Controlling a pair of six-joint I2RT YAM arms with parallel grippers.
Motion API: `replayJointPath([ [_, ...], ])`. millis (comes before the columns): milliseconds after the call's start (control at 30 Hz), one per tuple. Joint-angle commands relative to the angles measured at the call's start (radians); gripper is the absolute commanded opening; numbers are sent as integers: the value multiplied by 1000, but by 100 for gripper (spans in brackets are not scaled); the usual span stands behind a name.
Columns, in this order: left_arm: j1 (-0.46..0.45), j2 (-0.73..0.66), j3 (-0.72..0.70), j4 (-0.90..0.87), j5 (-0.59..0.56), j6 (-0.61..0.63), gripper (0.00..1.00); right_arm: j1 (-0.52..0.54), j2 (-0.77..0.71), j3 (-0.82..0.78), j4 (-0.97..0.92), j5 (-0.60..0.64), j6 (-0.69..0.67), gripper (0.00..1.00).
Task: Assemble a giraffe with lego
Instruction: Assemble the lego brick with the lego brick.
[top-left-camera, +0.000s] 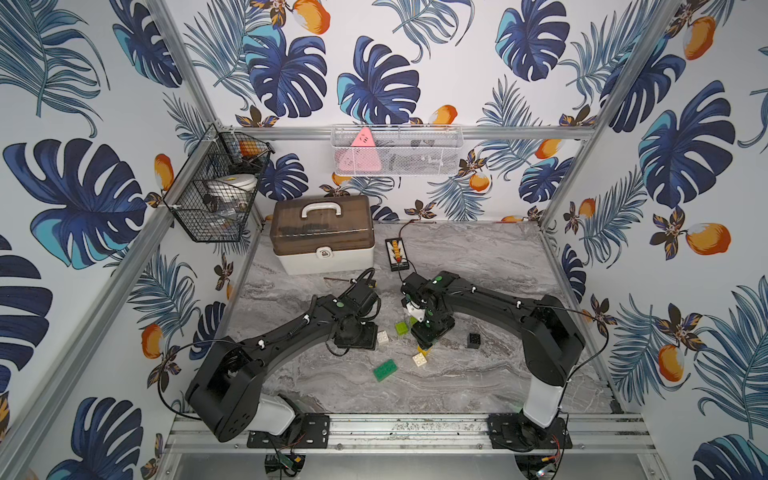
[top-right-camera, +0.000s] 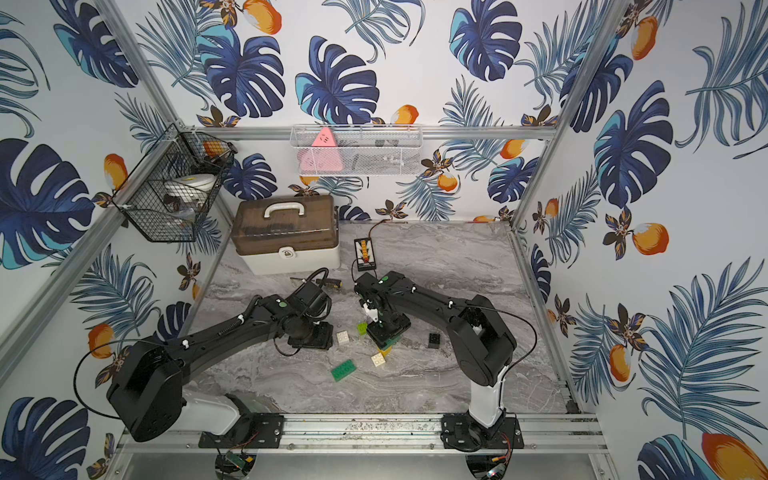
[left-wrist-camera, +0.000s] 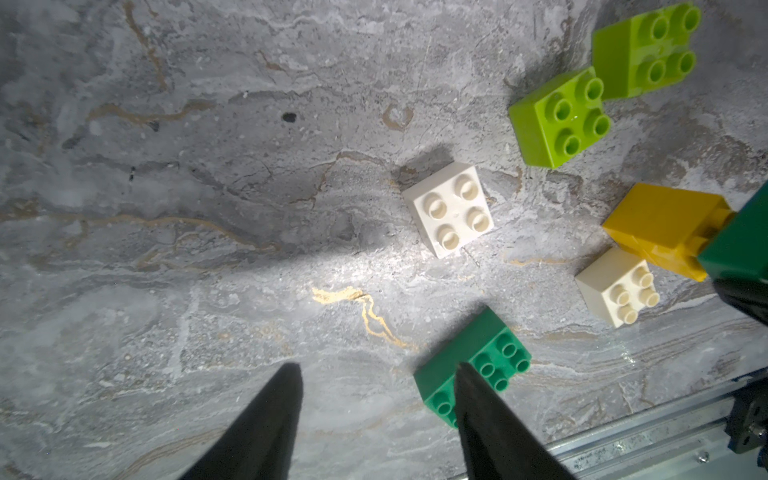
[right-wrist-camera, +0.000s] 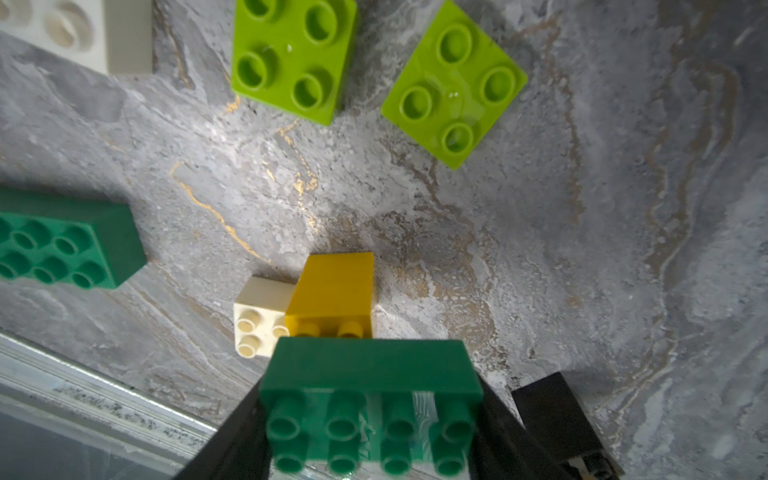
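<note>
Lego dark green long brick (right-wrist-camera: 370, 365) was clamped in right gripper (right-wrist-camera: 370, 415), just over yellow brick (right-wrist-camera: 332, 286), white brick (right-wrist-camera: 262, 307) touched yellow brick, left gripper (left-wrist-camera: 376, 368) stood parted and empty, apart from yellow brick.

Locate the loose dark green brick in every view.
Top view: loose dark green brick near the white brick touching the yellow brick.
Top view: the brick by that white brick.
Left wrist: the brick partly behind the left gripper.
Right wrist: the brick cut by the frame edge, apart from the held green brick.
Landmark: that white brick.
</note>
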Motion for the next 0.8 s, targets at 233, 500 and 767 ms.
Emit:
replayJointPath([
  [233,3,11,17,-7,1,16,64,0,12,-9,10,0,16,54],
  [500,3,5,13,-5,-1,14,64,1,21,-23,6,15,21,54],
  [767,3,2,13,-6,-6,12,64,2,5,-48,0,37,34,54],
])
